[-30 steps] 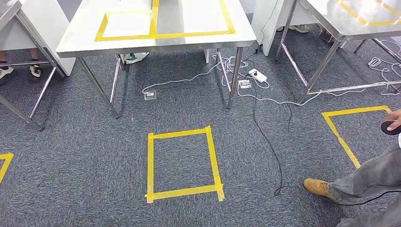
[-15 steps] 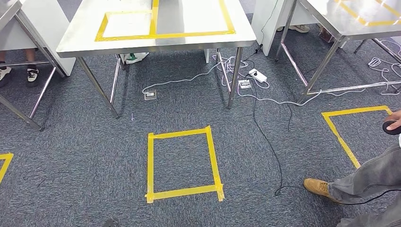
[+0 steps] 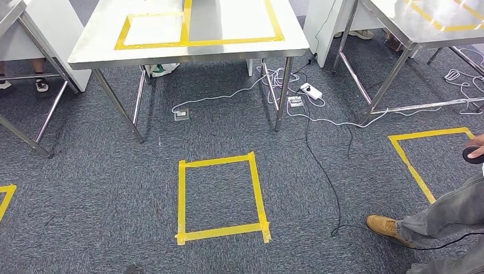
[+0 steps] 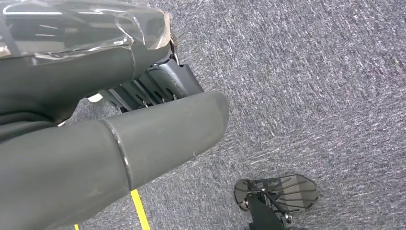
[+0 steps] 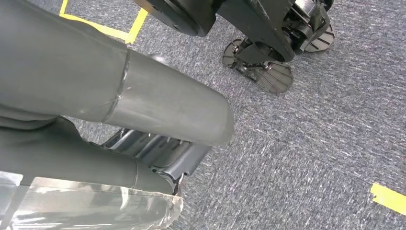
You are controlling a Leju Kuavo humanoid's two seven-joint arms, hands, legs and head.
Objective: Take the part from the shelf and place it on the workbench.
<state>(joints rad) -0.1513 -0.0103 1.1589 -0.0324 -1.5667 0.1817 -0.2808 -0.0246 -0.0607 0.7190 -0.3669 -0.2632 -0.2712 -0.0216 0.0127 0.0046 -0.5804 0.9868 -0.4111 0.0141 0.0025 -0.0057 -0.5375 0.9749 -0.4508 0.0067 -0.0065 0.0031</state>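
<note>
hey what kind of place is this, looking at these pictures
Probably an indoor robotics lab or test workshop. Steel workbenches carry yellow tape outlines, a yellow tape square marks a spot on the grey carpet, and loose cables run to a power strip on the floor.

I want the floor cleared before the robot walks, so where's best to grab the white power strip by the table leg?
Probably across the long sides of the white power strip, coming from above. It lies flat on the carpet, narrow and slanted, with cables running off it, so keep fingers off its ends.
</note>
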